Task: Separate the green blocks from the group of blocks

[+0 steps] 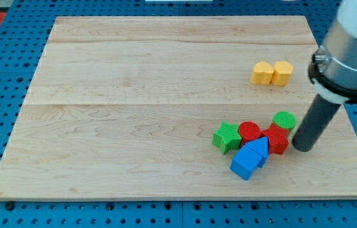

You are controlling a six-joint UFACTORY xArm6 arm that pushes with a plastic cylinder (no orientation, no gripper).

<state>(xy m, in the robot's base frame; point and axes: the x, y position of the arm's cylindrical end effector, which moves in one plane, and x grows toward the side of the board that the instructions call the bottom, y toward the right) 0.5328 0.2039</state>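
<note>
Two green blocks sit at opposite ends of a tight cluster toward the view's lower right of the wooden desk. The green star forms the cluster's left end and is touching the red cylinder beside it. The green cylinder stands at the cluster's upper right, pressed against a red star. Below these, two blue blocks are packed together: a blue cube at the bottom and a blue piece of uncertain shape just above it. Well apart, toward the view's upper right, two yellow blocks rest side by side. The end effector is a plain dark rod with no jaws, so nothing is held by it; its tip is placed just to the right of the red block and below the green cylinder, close but apparently not touching. The green blocks are judged small, light, rigid and smooth, likely to slide easily and to turn if struck off-centre. No grasp is possible; each would best be pushed squarely on the side facing the cluster, so that it is driven outward.
</note>
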